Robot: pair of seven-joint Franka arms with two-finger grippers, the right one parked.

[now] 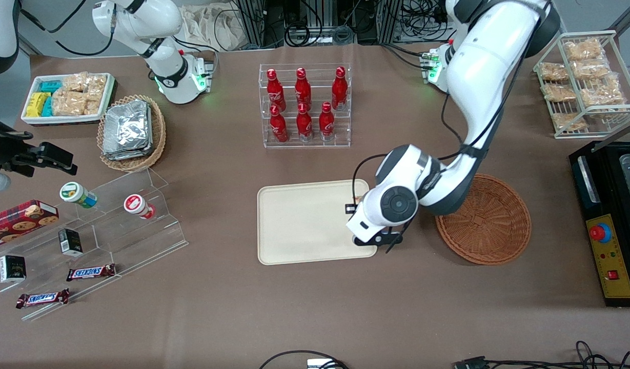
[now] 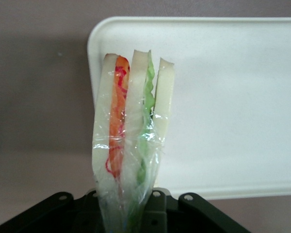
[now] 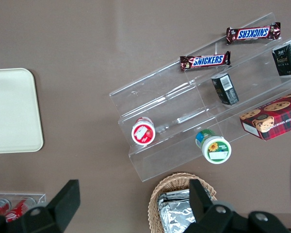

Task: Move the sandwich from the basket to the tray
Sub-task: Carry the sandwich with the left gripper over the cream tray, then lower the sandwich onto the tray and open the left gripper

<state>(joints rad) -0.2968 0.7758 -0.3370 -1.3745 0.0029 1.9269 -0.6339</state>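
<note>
My left gripper is shut on the sandwich, a plastic-wrapped wedge of white bread with orange, red and green layers along its cut edge. It hangs upright over the edge of the cream tray. In the front view the gripper sits under the white wrist, over the tray's edge nearest the basket, and only a sliver of the sandwich shows. The reddish-brown wicker basket beside the tray holds nothing I can see. The tray looks bare.
A clear rack of red bottles stands farther from the front camera than the tray. A stepped acrylic stand with snacks, a tan basket of foil packets and a white dish lie toward the parked arm's end. A wire rack and black machine flank the working arm's end.
</note>
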